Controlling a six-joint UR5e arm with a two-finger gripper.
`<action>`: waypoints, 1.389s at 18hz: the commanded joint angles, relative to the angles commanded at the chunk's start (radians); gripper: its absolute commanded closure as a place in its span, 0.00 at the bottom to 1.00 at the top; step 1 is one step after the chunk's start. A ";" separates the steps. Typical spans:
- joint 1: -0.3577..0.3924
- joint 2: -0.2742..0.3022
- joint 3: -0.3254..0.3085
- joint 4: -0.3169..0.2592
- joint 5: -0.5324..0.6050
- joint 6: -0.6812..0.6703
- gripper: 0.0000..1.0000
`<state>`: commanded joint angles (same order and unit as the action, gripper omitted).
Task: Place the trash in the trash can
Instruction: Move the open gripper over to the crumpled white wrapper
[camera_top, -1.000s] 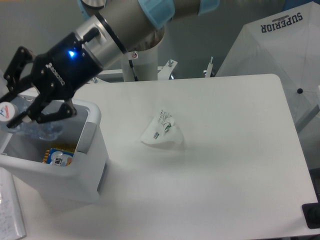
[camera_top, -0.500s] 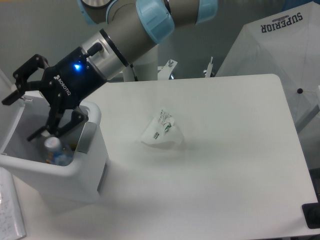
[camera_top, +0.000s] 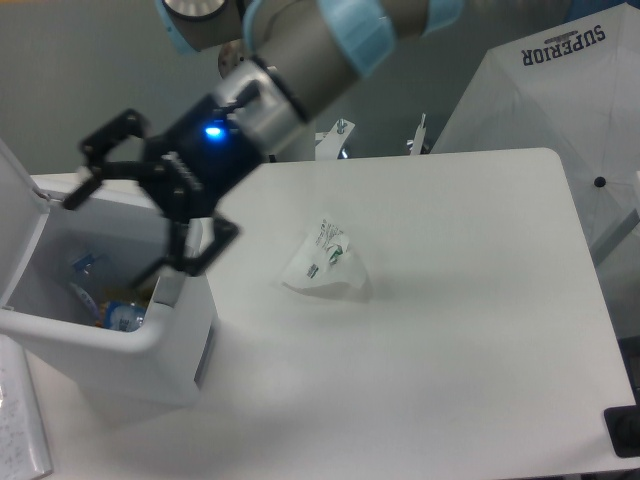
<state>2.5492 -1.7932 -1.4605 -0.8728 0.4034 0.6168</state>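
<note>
Crushed plastic bottle (camera_top: 122, 316) now lies low inside the trash can (camera_top: 120, 345), near its front wall, with other litter beside it. A second ago it sat pinched in the gripper above the left rim; half a second ago it was dropping just under the spread fingers. The gripper (camera_top: 130, 215) has since swung toward the table, so its body is by the bin's right rim, with the fingers still over the opening. Its two black fingers (camera_top: 190, 262) stand wide apart and hold nothing. The bottle sits below and a little left of the gripper, well clear of it.

Crumpled plastic wrapper (camera_top: 323, 262), white with small dark print, rests in the same spot on the white table (camera_top: 470, 330) as in both earlier views, to the right of the gripper and apart from it. The bin's hinged lid (camera_top: 18, 225) stands open at the left edge.
</note>
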 joint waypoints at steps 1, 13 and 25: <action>0.023 -0.027 0.020 -0.002 0.002 -0.024 0.00; 0.163 -0.178 0.000 -0.002 0.188 -0.022 0.00; 0.066 -0.175 -0.153 -0.161 0.788 0.216 0.00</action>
<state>2.6155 -1.9681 -1.6137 -1.0336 1.1914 0.8328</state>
